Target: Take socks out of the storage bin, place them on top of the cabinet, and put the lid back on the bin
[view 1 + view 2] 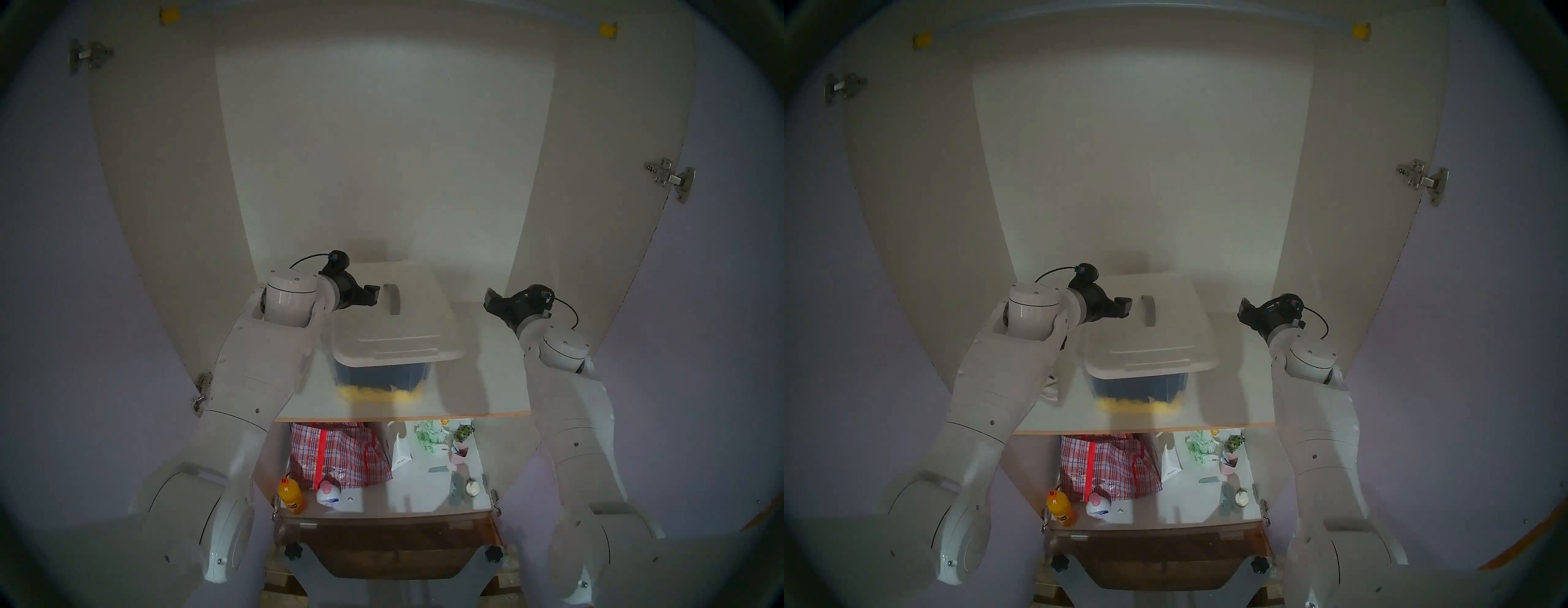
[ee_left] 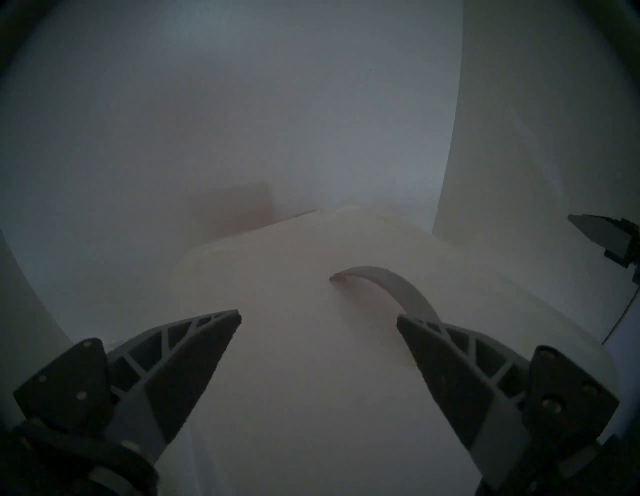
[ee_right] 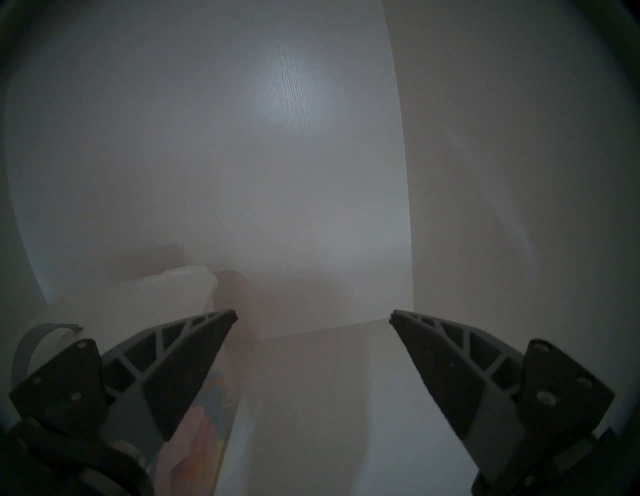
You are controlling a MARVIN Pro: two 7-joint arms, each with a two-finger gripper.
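Lid (image 1: 394, 322): you see it on the bin (image 1: 382, 375), on the shelf (image 1: 479, 382).
Left claw (image 1: 372, 294): spread, empty, just beside the lid's handle (image 1: 393, 298).
Right claw (image 1: 491, 302): spread, empty, well right of bin.
Socks: mostly hidden behind your left arm.

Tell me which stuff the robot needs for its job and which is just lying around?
Needed: lid, storage bin, shelf board, left gripper. Socks: can't be made out.

Lying around: checked bag, orange bottle, pink cup, white bottle.
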